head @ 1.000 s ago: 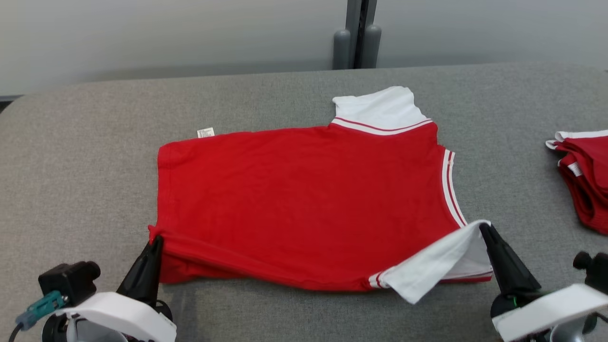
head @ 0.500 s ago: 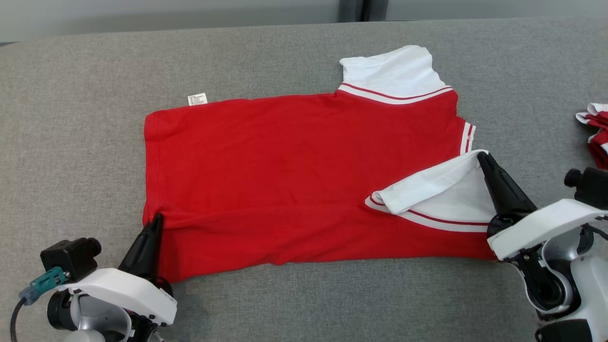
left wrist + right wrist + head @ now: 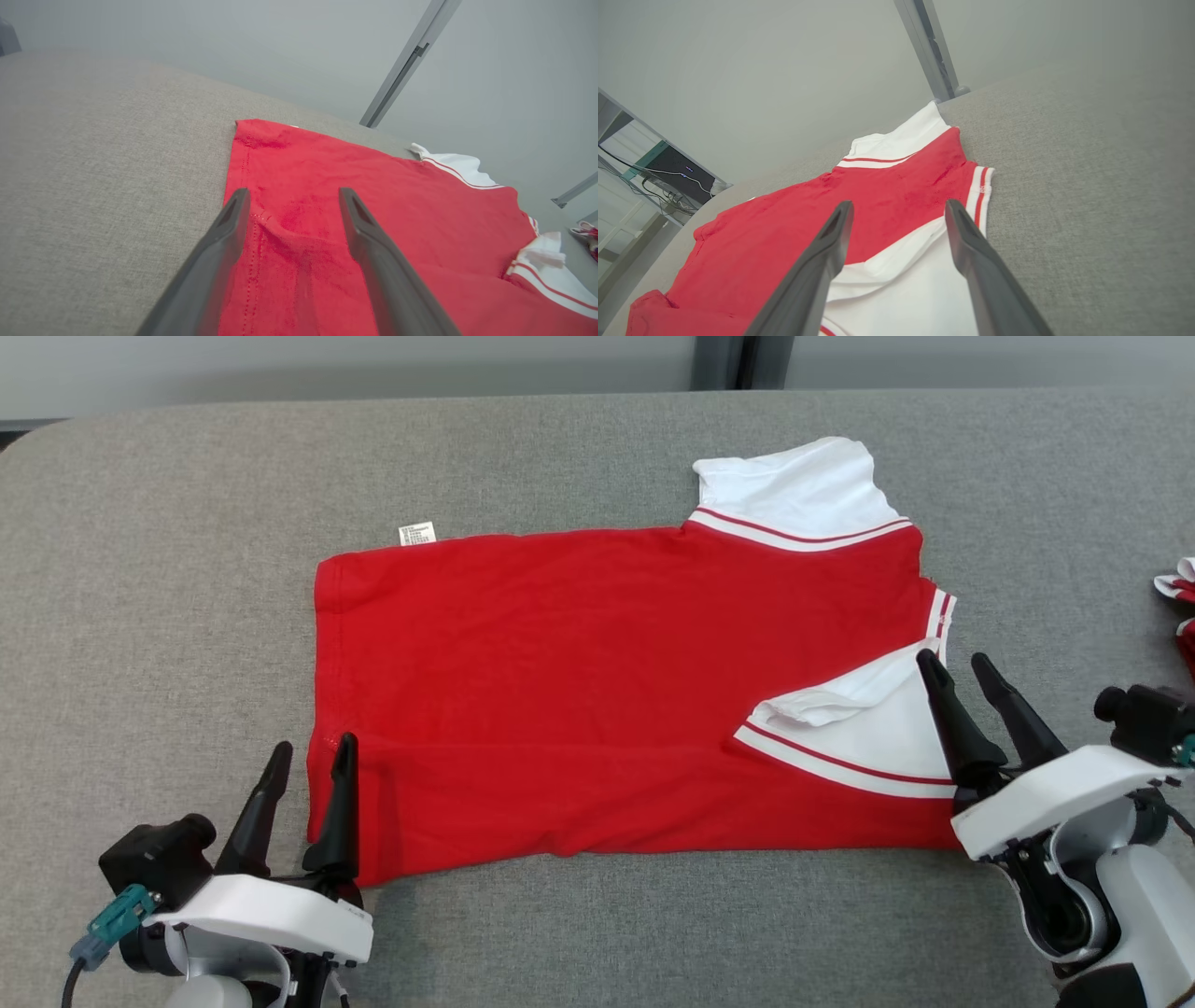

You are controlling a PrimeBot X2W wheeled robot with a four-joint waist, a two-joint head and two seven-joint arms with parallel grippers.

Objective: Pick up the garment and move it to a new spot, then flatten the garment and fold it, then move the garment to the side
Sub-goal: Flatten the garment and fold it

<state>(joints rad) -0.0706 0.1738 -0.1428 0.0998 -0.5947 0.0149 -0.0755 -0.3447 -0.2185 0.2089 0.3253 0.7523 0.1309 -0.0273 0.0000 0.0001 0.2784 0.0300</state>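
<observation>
Newly spread, left gripper (image 3: 315, 743) at 8 o'clock and right gripper (image 3: 952, 657) at 4 o'clock, red shirt (image 3: 579, 691) released; folded white sleeve (image 3: 878, 728) liable to snag on a retreating finger, spoiling fold.

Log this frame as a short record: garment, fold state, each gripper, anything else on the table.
garment: red shirt with white sleeves, lying on the gray table
fold: near sleeve turned in over the body; far sleeve spread out
left gripper: open, empty, at the shirt's near left corner
right gripper: open, empty, at the near sleeve's outer edge
other: second red garment at the table's right edge
</observation>
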